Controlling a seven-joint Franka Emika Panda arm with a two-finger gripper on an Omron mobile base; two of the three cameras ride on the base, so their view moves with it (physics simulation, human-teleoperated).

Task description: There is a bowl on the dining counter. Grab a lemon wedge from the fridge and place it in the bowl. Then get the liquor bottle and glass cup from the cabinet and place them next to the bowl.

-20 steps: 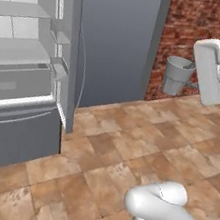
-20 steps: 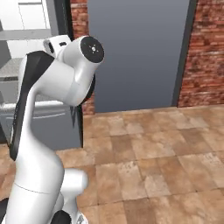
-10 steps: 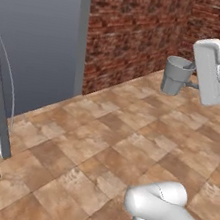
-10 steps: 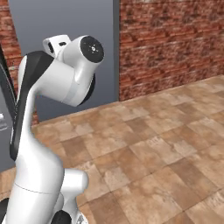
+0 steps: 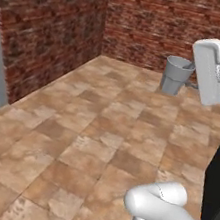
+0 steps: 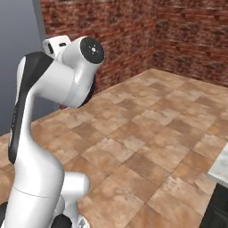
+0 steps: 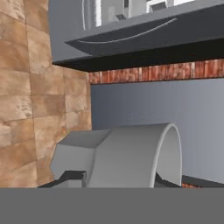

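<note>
Hand is up high at the right of the left base view, part closed on the glass cup. The cup is grey and tapered, sticking out sideways to the left of the hand, well above the tile floor. Hand view: cup sits btwn the two dark finger tips, mouth to the right. Beyond it is the grey steel fridge w/ a thin curved handle; white shelves at the top. Brick walls meet in a corner behind. Right base view: white arm in front, corner of a white marble tabletop w/ dark base at the lower right.
</note>
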